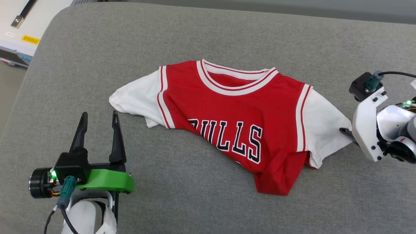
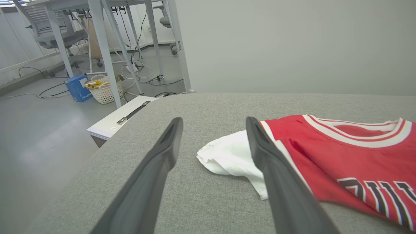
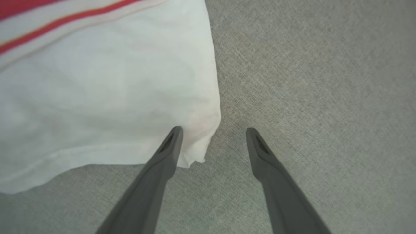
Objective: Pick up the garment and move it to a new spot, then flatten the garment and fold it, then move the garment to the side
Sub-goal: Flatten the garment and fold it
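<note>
head view: red jersey-style t-shirt with white short sleeves and black "bulls" lettering (image 1: 234, 120) lies face up mid-way across the grey woven-fabric padded surface (image 1: 208, 35). it is not flat: the lower body is bunched on a diagonal and the hem is hidden underneath. the sleeve on the robot's left is crumpled. left gripper (image 1: 99, 113) has its dark tapered fingers spread wide, holds nothing and sits near that sleeve, apart from it. right gripper (image 1: 345, 132) sits at the edge of the other sleeve. judgement: whether the move to a new spot is done can't be told. flattening, folding and the shift aside all look left to do.

left wrist view: fingers stand wide with grey weave between them. the wrinkled white sleeve lies just ahead, partly behind one finger. the knit looks thin and limp, and the striped trim looks thicker.

right wrist view: fingers are wide. one fingertip is over the white sleeve corner, the other over bare weave. contact can't be told. nothing is gripped.
</note>
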`<state>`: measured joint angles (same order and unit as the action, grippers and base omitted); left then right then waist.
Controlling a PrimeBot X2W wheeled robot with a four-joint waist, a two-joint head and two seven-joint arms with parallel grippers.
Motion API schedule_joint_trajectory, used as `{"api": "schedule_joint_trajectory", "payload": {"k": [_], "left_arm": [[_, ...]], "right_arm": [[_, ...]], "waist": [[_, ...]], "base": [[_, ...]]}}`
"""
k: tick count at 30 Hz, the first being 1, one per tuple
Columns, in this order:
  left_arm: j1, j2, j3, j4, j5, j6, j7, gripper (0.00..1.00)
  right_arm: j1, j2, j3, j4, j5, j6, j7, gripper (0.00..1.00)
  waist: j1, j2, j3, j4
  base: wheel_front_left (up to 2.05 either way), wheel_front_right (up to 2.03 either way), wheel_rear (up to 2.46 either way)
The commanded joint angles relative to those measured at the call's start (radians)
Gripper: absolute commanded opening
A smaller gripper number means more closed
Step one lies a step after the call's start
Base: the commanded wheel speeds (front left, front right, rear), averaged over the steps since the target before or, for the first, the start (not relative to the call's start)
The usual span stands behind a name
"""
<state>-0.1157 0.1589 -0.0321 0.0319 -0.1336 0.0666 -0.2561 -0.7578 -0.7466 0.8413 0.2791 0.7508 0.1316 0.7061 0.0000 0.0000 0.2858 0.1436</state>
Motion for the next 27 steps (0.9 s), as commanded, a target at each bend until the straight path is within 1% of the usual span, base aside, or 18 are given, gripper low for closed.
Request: {"api": "schedule_joint_trajectory", "payload": {"k": [1,6,9,11,12,16,18,21,25,27], "left_arm": [[-0.027,-0.012,0.007,0.003,0.017,-0.012,-0.006,1.0],[-0.046,-0.036,0.027,0.012,0.041,-0.035,-0.006,1.0],[-0.05,-0.046,0.04,0.017,0.051,-0.046,-0.006,1.0],[-0.048,-0.049,0.052,0.02,0.057,-0.051,-0.006,1.0],[-0.046,-0.049,0.057,0.022,0.059,-0.053,-0.006,1.0],[-0.043,-0.041,0.08,0.035,0.071,-0.07,-0.006,1.0],[-0.046,-0.031,0.09,0.042,0.076,-0.082,-0.006,1.0],[-0.056,-0.014,0.102,0.057,0.076,-0.104,-0.006,1.0],[-0.085,0.015,0.111,0.084,0.068,-0.138,-0.006,1.0],[-0.11,0.043,0.106,0.097,0.075,-0.153,-0.006,1.0]], "right_arm": [[-0.02,0.016,0.026,0.036,-0.008,-0.001,-0.01,1.0],[-0.019,0.052,0.127,0.141,-0.002,-0.001,-0.03,1.0],[-0.006,0.068,0.172,0.189,0.032,-0.001,-0.056,1.0],[-0.01,0.075,0.195,0.205,0.042,-0.001,-0.091,0.28],[-0.013,0.077,0.201,0.21,0.046,-0.001,-0.114,0.0],[-0.038,0.073,0.212,0.226,0.055,-0.001,-0.231,0.0],[-0.057,0.058,0.216,0.226,0.034,-0.001,-0.291,0.0],[-0.059,0.038,0.189,0.227,0.056,-0.001,-0.365,0.0],[-0.051,-0.008,0.164,0.219,0.051,-0.001,-0.425,0.0],[-0.039,-0.027,0.149,0.209,0.054,-0.001,-0.441,0.0]], "waist": [[0.0,0.0,0.032,0.021],[0.0,0.0,0.05,0.033],[0.0,0.0,0.049,0.034],[0.0,0.0,0.041,0.028],[0.0,0.0,0.037,0.025],[0.0,0.0,0.0,0.003],[0.0,0.0,-0.022,-0.008],[0.0,0.0,-0.058,-0.029],[0.0,0.0,-0.09,-0.056],[0.0,0.0,-0.099,-0.069]], "base": [[0.0,0.0,0.0],[0.0,0.0,0.0],[0.0,0.0,0.0],[0.0,0.0,0.0],[0.0,0.0,0.0],[0.0,0.0,0.0],[0.0,0.0,0.0],[0.0,0.0,0.0],[0.0,0.0,0.0],[0.0,0.0,0.0]]}}
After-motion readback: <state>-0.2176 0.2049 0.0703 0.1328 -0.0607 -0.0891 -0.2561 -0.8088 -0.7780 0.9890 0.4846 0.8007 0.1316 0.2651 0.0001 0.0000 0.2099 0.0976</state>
